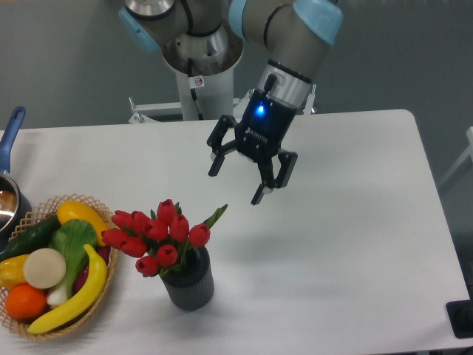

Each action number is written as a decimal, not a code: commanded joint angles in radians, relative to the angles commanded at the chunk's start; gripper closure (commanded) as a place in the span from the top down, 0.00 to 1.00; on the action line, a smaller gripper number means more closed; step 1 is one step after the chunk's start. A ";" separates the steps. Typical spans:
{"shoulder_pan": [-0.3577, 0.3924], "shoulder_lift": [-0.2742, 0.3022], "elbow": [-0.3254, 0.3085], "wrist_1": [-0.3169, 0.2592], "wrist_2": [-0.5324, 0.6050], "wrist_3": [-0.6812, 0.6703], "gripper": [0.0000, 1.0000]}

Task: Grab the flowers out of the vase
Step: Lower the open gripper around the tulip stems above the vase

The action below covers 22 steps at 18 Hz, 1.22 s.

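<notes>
Approaching: I am one arm reaching over a white table point(355, 222), and the step in hand, as I judge it, is closing in on the bouquet.
Table: a white top that fills most of the scene, bearing everything below.
Basket: one wicker basket point(94, 314) at the near left edge, filled with fruit and vegetables; I can make out one banana, one orange, one cucumber, one leafy green and one pale round piece, with others partly hidden.
My pincer: one gripper point(235, 177) hanging above the middle of the table, its two fingers spread wide with nothing between them, pointing down and tilted toward the near left.
Flowers: one bunch of flowers point(157, 237), red tulips with green stems; I count about nine heads, though some overlap. They stand in the vase toward the near left, just right of the basket.
Key relation: the flowers lie nearer and to the left of my pincer, apart from it. Their stems run roughly upright out of the vase mouth, leaning a little left, so I judge that I must come down and leftward.
Vase: one dark ribbed vase point(191, 285), upright, holding the stems.
Pot: one pot point(9, 194) with a blue handle, cut off by the left edge.
</notes>
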State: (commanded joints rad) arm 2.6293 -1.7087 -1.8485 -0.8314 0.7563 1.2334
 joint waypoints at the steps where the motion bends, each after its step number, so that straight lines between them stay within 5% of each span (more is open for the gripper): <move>1: -0.008 -0.012 0.002 0.000 0.000 -0.005 1.00; 11: -0.048 -0.137 0.083 0.008 -0.054 -0.046 1.00; 22: -0.100 -0.166 0.081 0.023 -0.043 0.058 1.00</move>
State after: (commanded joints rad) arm 2.5297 -1.8744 -1.7671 -0.8084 0.7133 1.2912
